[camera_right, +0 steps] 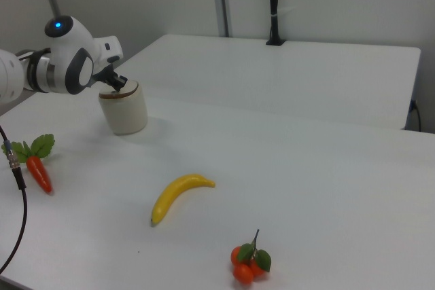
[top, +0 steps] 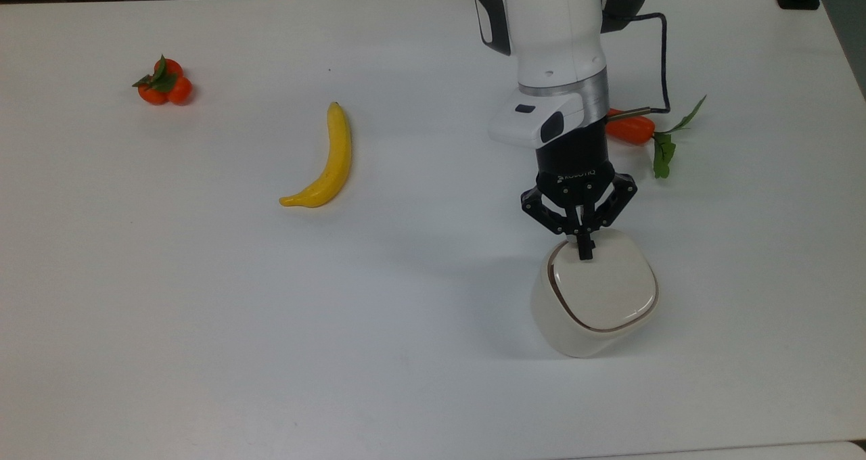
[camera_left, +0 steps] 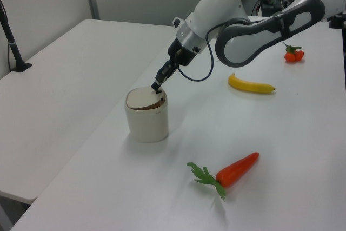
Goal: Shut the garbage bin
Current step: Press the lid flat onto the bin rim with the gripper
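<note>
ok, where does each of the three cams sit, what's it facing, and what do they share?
Top view: high above the table, looking down; arm enters from the picture's top, hand on the garbage bin lid.
Left view: low, at the carrot end, looking along the table; bin in front, banana behind, arm from the left view's right.
Right view: low, opposite end; tangerines nearest, bin far, arm at the right view's left.
Shared: bin, banana, carrot, tangerines, hand.
</note>
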`<move>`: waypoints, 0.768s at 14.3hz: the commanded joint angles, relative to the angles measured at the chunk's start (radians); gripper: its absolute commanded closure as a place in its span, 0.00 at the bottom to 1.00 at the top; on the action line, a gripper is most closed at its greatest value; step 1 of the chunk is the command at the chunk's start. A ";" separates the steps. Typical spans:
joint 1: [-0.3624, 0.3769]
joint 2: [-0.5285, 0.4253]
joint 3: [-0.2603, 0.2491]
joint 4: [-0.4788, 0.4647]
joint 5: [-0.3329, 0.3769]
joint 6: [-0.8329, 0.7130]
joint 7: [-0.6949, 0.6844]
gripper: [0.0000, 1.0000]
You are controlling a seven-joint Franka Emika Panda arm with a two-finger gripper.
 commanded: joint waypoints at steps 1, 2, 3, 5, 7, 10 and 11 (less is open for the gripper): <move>0.017 -0.038 -0.018 -0.056 -0.011 -0.020 -0.018 1.00; 0.017 -0.035 -0.018 -0.056 -0.011 -0.020 -0.018 1.00; 0.018 -0.032 -0.016 -0.056 -0.011 -0.020 -0.021 1.00; 0.035 -0.021 -0.018 -0.056 -0.011 -0.020 -0.025 1.00; 0.037 -0.004 -0.018 -0.059 -0.011 -0.018 -0.025 1.00; 0.051 0.016 -0.018 -0.059 -0.029 -0.018 -0.025 1.00; 0.051 0.016 -0.018 -0.059 -0.032 -0.017 -0.025 1.00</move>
